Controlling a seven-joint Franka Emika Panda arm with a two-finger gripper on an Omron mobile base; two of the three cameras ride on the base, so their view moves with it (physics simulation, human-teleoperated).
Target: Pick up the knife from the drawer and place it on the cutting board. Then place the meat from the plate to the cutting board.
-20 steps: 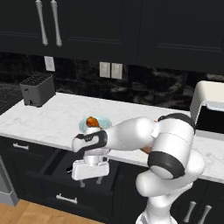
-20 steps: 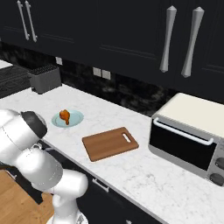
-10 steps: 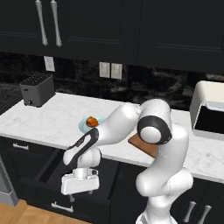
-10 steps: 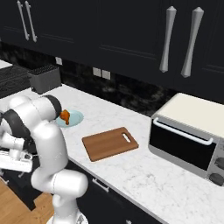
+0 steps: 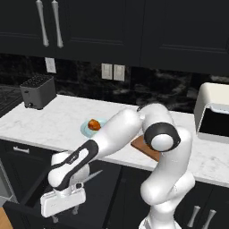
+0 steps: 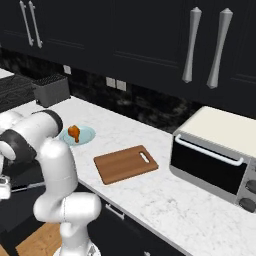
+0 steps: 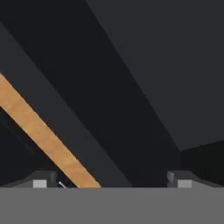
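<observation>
Gripper (image 5: 64, 218) hangs low over the open drawer (image 5: 27, 197), fingers spread wide and empty. The knife (image 5: 91, 177) lies just behind them. Meat (image 5: 93, 124) sits on its plate (image 5: 85, 130), the board (image 6: 126, 163) beyond.

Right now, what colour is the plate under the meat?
Pale blue-green; the plate shows best in the right base view, with the orange-brown meat on it.

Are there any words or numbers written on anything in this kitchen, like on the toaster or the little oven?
None: there is no writing or number to read anywhere.
The toaster is plain dark grey.
The toaster oven has two knobs, with no readable marks by them.
The wall outlets are blank.
The cutting board, the plate and the cabinet doors carry no labels.
</observation>
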